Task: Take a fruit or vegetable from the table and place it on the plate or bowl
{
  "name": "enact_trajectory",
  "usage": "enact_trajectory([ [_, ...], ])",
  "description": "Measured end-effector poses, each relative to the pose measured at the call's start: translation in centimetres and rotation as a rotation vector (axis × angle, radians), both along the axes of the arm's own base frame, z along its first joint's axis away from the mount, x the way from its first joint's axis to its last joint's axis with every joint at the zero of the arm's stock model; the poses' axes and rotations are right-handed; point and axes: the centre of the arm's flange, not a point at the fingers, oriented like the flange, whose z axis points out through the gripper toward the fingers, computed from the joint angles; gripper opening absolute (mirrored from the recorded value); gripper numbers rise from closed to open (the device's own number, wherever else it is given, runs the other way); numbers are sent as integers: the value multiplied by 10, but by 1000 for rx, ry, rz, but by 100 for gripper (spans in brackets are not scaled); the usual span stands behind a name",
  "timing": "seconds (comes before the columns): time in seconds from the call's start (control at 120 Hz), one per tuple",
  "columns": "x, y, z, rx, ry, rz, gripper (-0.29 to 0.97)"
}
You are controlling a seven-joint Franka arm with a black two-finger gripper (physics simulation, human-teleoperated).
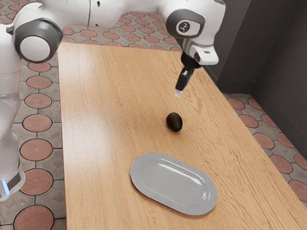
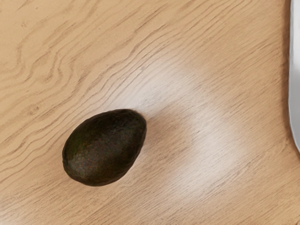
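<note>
A dark green avocado (image 1: 174, 121) lies on the wooden table (image 1: 105, 110), a little beyond the plate. In the wrist view the avocado (image 2: 104, 147) rests on its side on bare wood, just below my hand. My gripper (image 1: 179, 92) hangs above the table, slightly beyond the avocado and well clear of it, holding nothing. An oval grey plate (image 1: 173, 182) sits empty near the table's front edge. Its rim (image 2: 295, 79) shows at the border of the wrist view.
The table's right edge (image 1: 249, 139) runs well away from the avocado, with tiled floor (image 1: 36, 120) beyond both sides. A dark wall (image 1: 278, 57) stands at the exterior view's right.
</note>
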Motion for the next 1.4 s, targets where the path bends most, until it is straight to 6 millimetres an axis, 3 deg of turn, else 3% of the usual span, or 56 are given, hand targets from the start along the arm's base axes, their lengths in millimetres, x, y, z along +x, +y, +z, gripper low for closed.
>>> enact_trajectory([
  [0.125,4,-2,-32,16,-28,-149,65],
  [0.408,13,6,-66,44,-95,-384,65],
  [0.742,23,22,-91,52,-122,-529,66],
  [0.883,20,38,-101,52,-109,-552,65],
  [1.4,4,44,-122,20,-78,-637,65],
])
